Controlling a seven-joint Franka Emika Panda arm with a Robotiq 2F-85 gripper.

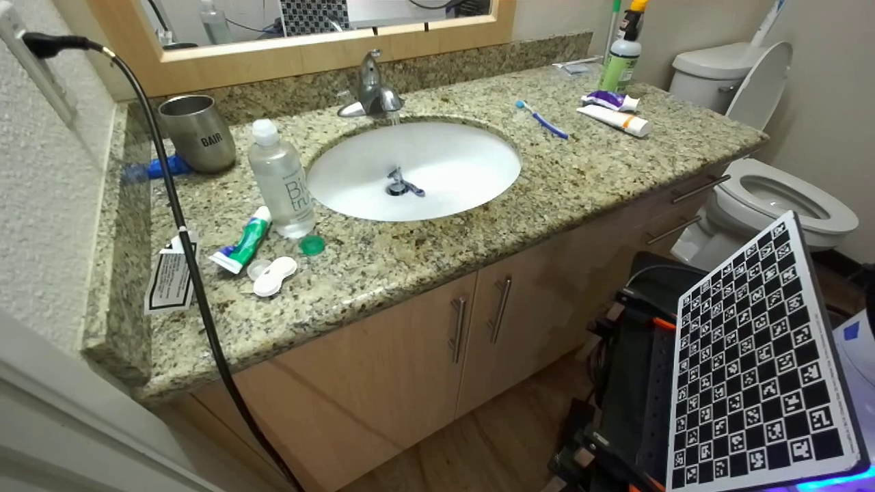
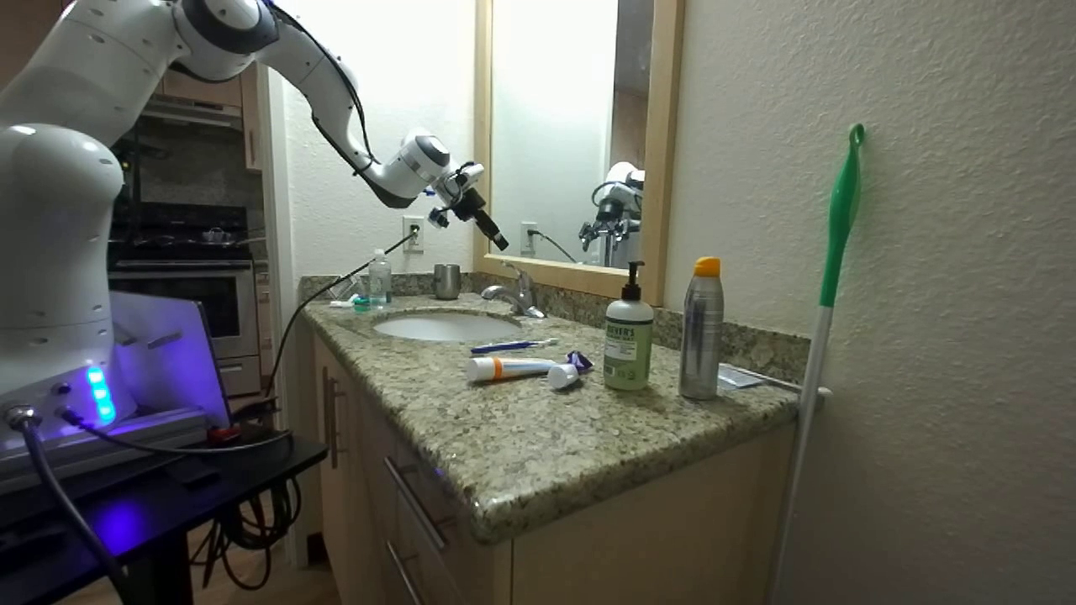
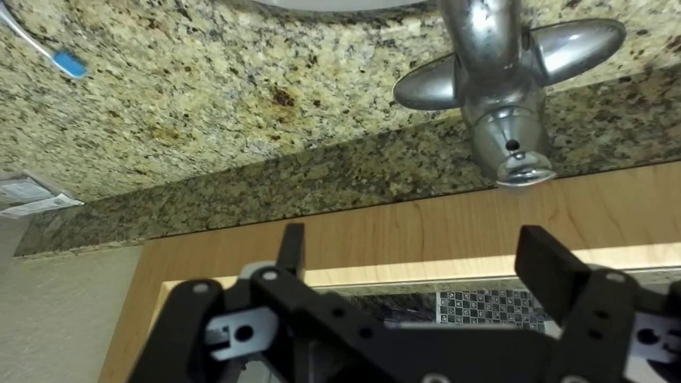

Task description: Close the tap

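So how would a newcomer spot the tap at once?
Find the wood-framed mirror, then the speckled counter below. The tap stands on the mirror side of the white oval basin. Unlike the metal cup marked BAIR, it has a curved spout reaching toward the basin.

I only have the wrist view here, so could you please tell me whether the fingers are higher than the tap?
Observer: Yes, in an exterior view the fingers show higher than the tap, with a gap between.
Operator: Thank you. My picture cuts off the end of the spout; does anything seem to be coming out of it?
Observer: An exterior view shows what looks like water just below it.
Operator: And is anything standing on the counter past the tap, on the side away from the toothbrush?
Observer: Yes, among other things, a cup marked BAIR stands there.
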